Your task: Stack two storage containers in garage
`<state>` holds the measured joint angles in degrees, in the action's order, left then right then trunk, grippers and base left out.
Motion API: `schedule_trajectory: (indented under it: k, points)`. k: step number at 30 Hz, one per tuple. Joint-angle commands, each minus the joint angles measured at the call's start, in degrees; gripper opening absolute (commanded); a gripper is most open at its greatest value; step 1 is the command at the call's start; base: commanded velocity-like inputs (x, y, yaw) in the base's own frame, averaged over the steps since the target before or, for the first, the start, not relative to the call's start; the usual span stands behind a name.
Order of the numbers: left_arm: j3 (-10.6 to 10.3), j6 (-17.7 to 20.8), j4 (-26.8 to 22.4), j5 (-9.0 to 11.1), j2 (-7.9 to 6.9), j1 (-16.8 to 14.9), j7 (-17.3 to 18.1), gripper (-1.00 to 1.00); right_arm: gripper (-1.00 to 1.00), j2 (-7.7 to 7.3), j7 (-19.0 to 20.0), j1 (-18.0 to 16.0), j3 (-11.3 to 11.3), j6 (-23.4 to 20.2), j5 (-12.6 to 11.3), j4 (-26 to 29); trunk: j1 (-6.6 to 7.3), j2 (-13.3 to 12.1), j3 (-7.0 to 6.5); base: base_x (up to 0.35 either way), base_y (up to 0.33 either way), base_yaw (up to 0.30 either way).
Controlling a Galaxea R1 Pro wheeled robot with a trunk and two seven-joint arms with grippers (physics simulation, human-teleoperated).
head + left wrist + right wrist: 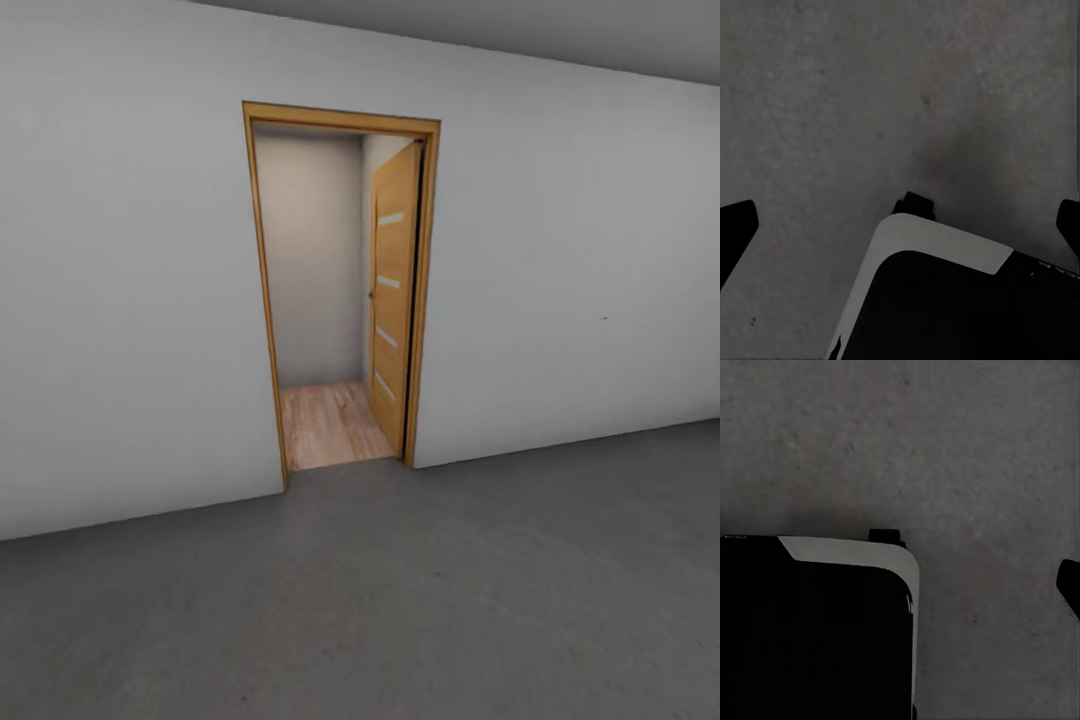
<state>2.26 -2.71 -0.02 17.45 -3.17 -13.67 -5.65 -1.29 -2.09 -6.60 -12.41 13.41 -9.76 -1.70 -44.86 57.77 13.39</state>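
Garage floor (400, 600) — one open doorway (335, 300), one wooden door (393, 290).

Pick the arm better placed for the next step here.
Neither yet: left tool and right tool both hang empty over the grey floor; the doorway ahead comes first.

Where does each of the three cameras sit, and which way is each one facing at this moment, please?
Head view: on the robot's head, facing a grey wall with an open wooden door and light wood planks beyond; no arm in frame.
Left wrist view: near the left gripper, looking down at the floor; dark fingertips at both edges, and the robot's black-and-white base below.
Right wrist view: near the right arm's gripper, looking down too; one fingertip at the edge.
Shared: both wrist views show dark grey floor and base.
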Motion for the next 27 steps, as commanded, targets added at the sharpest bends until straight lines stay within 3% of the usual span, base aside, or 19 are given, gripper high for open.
schedule_trajectory:
  k: [1,19,27]
  points:
    - [0.19,-0.18,0.03,0.13,0.01,-0.04,-0.07,1.00,1.00,0.01,-0.03,-0.08,-0.50,0.33,-0.51,-0.17,-0.04,0.04,0.07,0.321,0.000,-0.011]
    - [0.13,0.01,0.02,0.13,0.07,-0.04,-0.07,1.00,1.00,-0.01,-0.60,-0.08,-0.51,0.29,-0.43,-0.21,-0.04,0.04,0.07,0.321,-0.002,-0.001]
    - [0.16,-0.05,0.02,0.13,0.09,-0.04,-0.07,1.00,1.00,-0.03,-0.60,-0.08,-0.51,0.30,-0.44,-0.15,-0.04,0.04,0.07,0.317,-0.123,0.000]
